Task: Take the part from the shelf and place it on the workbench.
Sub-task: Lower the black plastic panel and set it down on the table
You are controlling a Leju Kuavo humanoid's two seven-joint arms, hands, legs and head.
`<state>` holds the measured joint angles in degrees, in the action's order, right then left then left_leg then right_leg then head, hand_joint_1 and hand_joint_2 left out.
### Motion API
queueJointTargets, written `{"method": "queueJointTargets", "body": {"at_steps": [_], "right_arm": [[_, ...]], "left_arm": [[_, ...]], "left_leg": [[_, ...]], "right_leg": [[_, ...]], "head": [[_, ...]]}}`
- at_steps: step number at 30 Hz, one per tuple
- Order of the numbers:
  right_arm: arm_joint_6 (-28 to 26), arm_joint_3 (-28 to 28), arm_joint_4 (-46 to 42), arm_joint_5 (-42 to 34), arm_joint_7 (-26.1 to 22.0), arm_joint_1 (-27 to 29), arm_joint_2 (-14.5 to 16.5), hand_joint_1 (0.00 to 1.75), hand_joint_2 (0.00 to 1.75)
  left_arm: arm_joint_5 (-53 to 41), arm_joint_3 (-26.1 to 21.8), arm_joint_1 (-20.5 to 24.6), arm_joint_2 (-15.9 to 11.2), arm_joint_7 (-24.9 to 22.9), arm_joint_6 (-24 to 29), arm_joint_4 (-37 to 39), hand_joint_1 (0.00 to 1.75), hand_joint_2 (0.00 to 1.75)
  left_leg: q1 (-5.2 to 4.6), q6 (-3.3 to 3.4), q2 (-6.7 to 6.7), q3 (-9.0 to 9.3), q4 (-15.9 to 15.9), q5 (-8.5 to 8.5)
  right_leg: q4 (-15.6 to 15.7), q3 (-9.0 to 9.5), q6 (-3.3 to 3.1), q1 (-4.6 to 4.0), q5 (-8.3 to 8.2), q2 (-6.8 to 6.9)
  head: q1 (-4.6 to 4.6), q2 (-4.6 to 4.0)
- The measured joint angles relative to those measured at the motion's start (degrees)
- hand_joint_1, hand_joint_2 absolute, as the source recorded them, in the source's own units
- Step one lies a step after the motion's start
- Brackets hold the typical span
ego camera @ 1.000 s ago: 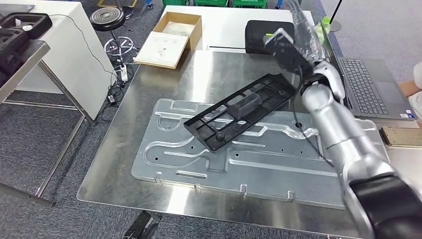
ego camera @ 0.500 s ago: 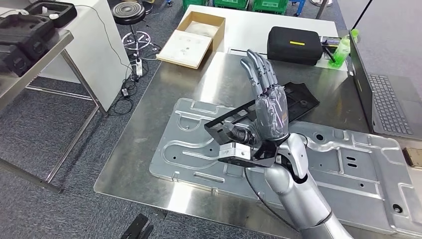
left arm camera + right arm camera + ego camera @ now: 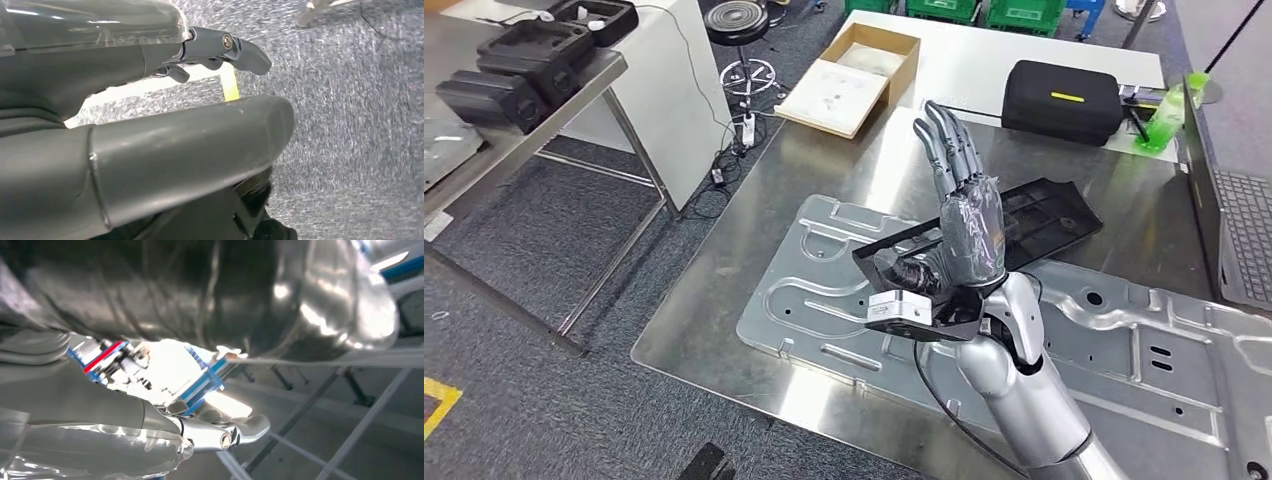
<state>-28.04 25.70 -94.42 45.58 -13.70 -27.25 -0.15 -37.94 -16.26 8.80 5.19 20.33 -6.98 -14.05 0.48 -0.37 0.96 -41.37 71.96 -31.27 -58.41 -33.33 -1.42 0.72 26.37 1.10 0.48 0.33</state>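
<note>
Your right hand (image 3: 969,235) stands up in the middle of the frame, fingers straight and apart, holding nothing. Behind it, the black part (image 3: 1049,215) lies on the shiny workbench (image 3: 724,290).

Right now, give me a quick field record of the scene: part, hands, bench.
part: black tray lying on the metal plate, partly hidden behind the right robot hand
right robot hand: raised above the plate, fingers straight and apart, holding nothing
left robot hand: hanging over grey carpet, nothing in it
workbench: steel top carrying the plate and tray
behind bench: cardboard box, black case
</note>
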Motion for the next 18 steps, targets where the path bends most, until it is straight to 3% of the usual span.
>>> {"method": "queueJointTargets", "body": {"at_steps": [1, 2, 4, 6, 7, 9, 10, 12, 13, 15, 16, 17, 18], "right_arm": [[0.1, 0.0, 0.0, 0.0, 0.0, 0.0, 0.0, 0.00, 0.00], [0.2, 0.0, 0.0, 0.1, 0.0, 0.0, 0.0, 0.00, 0.00], [0.2, 0.0, 0.0, 0.1, 0.1, -0.1, 0.0, 0.00, 0.00], [0.2, 0.0, 0.0, 0.1, 0.1, -0.3, 0.0, 0.00, 0.00], [0.2, 0.0, 0.0, 0.1, 0.1, -0.5, 0.0, 0.00, 0.00], [0.2, 0.0, 0.0, 0.1, 0.1, -0.6, 0.0, 0.00, 0.00], [0.2, 0.0, 0.0, 0.1, 0.1, -0.7, 0.0, 0.00, 0.00], [0.2, 0.0, 0.0, 0.1, 0.1, -0.8, 0.0, 0.00, 0.00], [0.2, 0.0, -0.1, 0.1, 0.1, -0.8, 0.0, 0.00, 0.00], [0.3, 0.0, 0.0, 0.2, 0.1, -0.7, -0.1, 0.00, 0.00], [0.3, 0.0, 0.0, 0.2, 0.1, -0.7, -0.1, 0.00, 0.00], [0.4, 0.0, 0.1, 0.2, 0.1, -0.8, -0.1, 0.00, 0.00], [0.6, 0.0, 0.1, 0.3, 0.1, -0.9, -0.1, 0.00, 0.00]], "left_arm": [[0.0, 0.0, 0.0, 0.0, -0.1, 0.0, 0.0, 0.00, 0.00], [0.0, 0.0, -0.1, 0.0, -0.2, 0.0, 0.0, 0.00, 0.00], [0.0, 0.0, -0.1, 0.0, -0.2, 0.0, 0.0, 0.00, 0.00], [0.0, 0.0, 0.0, 0.0, -0.2, 0.0, 0.0, 0.00, 0.00], [0.0, 0.0, 0.1, 0.0, -0.2, 0.0, 0.0, 0.00, 0.00], [0.0, 0.0, 0.0, 0.0, -0.2, 0.0, 0.0, 0.00, 0.00], [0.0, 0.0, -0.1, 0.0, -0.2, 0.0, 0.0, 0.00, 0.00], [0.0, 0.0, -0.1, 0.0, -0.3, 0.0, 0.0, 0.00, 0.00], [-0.1, 0.0, 0.0, 0.0, -0.3, 0.0, 0.0, 0.00, 0.00], [-0.1, 0.0, 0.1, 0.0, -0.3, -0.1, 0.0, 0.00, 0.00], [-0.1, 0.0, 0.1, 0.1, -0.3, -0.1, 0.0, 0.00, 0.00], [-0.1, 0.0, 0.1, 0.1, -0.2, -0.2, 0.0, 0.00, 0.00], [-0.1, 0.0, 0.1, 0.1, -0.1, -0.3, 0.0, 0.00, 0.00]], "left_leg": [[0.10, -0.11, -0.23, -0.79, 1.7, -0.23], [0.16, -0.18, -0.45, -0.55, 1.3, 0.55], [0.17, -0.07, -1.91, 2.83, -5.1, 4.03], [-0.27, 0.43, -3.90, 6.07, -11.4, 6.09], [-0.46, 0.75, -4.36, 6.64, -12.8, 6.26], [-0.60, 1.49, -3.38, 6.54, -13.1, 6.32], [-0.54, 1.82, -2.81, 6.56, -13.3, 6.48], [-0.34, 2.51, -1.78, 6.64, -13.6, 6.82], [-0.28, 2.76, -1.28, 6.64, -13.7, 6.93], [-0.37, 3.04, -0.08, 6.54, -13.7, 7.01], [-0.43, 3.09, 0.62, 6.52, -13.7, 7.03], [-0.48, 3.10, 1.33, 6.52, -13.6, 7.04], [-0.51, 3.09, 2.05, 6.54, -13.6, 7.05]], "right_leg": [[-0.1, -0.01, 0.00, -0.03, 0.09, 0.68], [-0.2, 0.00, 0.04, -0.03, 0.20, 1.34], [-0.3, 0.17, 0.29, -0.06, 0.50, 2.54], [-0.6, 0.32, 0.76, -0.36, 0.83, 3.53], [-0.6, 0.37, 1.01, -0.54, 0.94, 3.98], [-0.6, 0.54, 1.53, -0.64, 1.07, 4.93], [-0.8, 0.59, 1.88, -0.52, 1.34, 4.62], [-3.3, -0.38, 2.47, -0.16, 3.23, 2.20], [-6.3, -1.74, 2.65, -0.03, 4.93, 0.64], [-13.5, -5.36, 2.67, 0.00, 8.01, -0.66], [-15.8, -6.63, 2.61, -0.01, 8.40, -0.82], [-16.1, -6.97, 2.47, -0.02, 7.67, -0.93], [-14.2, -6.27, 2.24, -0.04, 5.97, -1.15]], "head": [[0.00, 0.00], [0.00, 0.00], [0.00, 0.00], [0.02, 0.00], [0.04, 0.00], [0.07, 0.00], [0.05, 0.00], [0.05, 0.00], [0.05, 0.00], [0.06, 0.00], [0.06, 0.00], [0.06, 0.00], [0.06, 0.00]]}}
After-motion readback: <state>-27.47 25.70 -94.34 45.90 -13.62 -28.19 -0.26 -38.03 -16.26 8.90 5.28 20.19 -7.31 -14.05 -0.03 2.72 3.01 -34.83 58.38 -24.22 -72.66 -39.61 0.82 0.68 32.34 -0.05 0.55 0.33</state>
